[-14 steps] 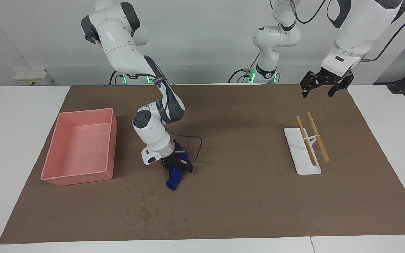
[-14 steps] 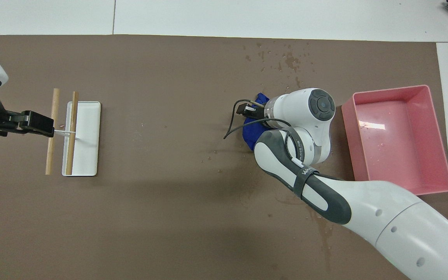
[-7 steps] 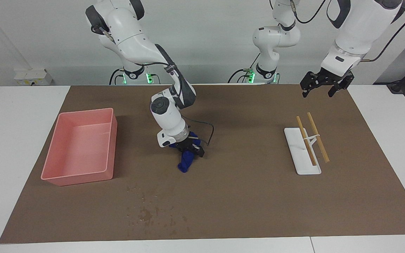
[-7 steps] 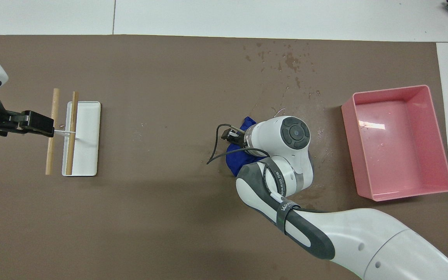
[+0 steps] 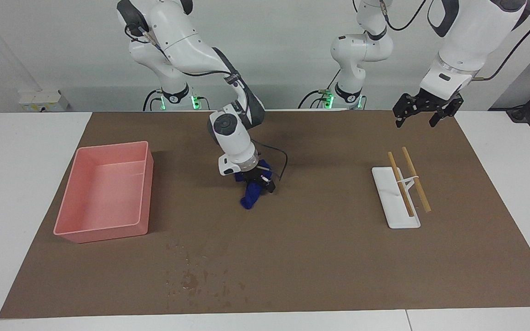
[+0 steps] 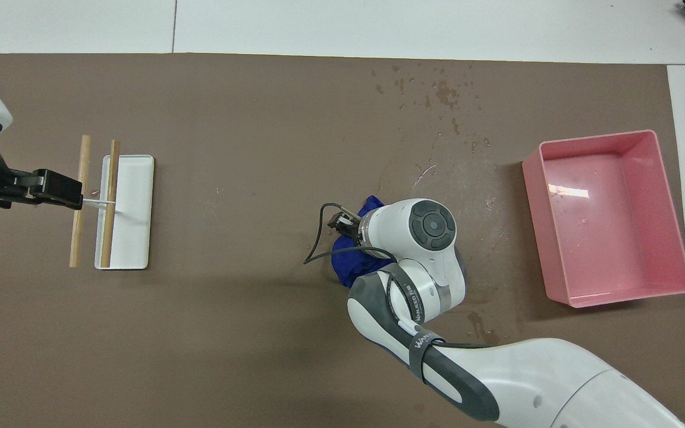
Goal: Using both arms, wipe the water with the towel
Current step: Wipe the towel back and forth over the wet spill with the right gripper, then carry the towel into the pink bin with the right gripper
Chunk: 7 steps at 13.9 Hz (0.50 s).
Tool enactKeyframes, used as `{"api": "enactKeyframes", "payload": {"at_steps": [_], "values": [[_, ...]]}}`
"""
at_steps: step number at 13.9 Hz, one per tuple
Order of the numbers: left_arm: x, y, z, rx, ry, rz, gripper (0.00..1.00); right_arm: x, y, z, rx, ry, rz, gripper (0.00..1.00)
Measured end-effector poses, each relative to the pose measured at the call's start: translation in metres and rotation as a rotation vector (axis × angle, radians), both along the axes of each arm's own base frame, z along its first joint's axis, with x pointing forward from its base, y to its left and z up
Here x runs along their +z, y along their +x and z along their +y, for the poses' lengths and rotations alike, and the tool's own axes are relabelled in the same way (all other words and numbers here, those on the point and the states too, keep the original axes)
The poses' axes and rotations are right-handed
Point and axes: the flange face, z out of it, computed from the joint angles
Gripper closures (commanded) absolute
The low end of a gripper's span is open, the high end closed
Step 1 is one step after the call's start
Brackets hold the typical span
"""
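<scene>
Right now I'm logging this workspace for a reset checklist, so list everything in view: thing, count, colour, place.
towel: one, navy blue, bunched, at the right gripper on the mat near the table's middle.
water drops: scattered patch, dark wet marks, on the mat's edge farthest from the robots, toward the right arm's end.
tray: one, pink, nothing in it, on the mat at the right arm's end.
rack: one, white with two wooden rods, on the mat toward the left arm's end.
mat: one, brown, covering most of the white table.
right gripper: one, black, shut on the towel.
left gripper: one, black, open, waiting in the air near the rack's end of the mat.
</scene>
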Motion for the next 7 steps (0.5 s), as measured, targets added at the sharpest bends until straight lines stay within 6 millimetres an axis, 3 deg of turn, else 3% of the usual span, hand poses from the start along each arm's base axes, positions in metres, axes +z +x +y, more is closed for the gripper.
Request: {"api": "enactKeyframes", "payload": {"at_steps": [4,7], "values": [[0.0,0.0,0.0,0.0,0.0,0.0,0.0,0.0,0.01,-0.009,0.101,-0.002,0.047,1.0],[0.0,0.0,0.0,0.0,0.0,0.0,0.0,0.02,0.053,-0.08,0.222,-0.032,0.126,1.0]]}}
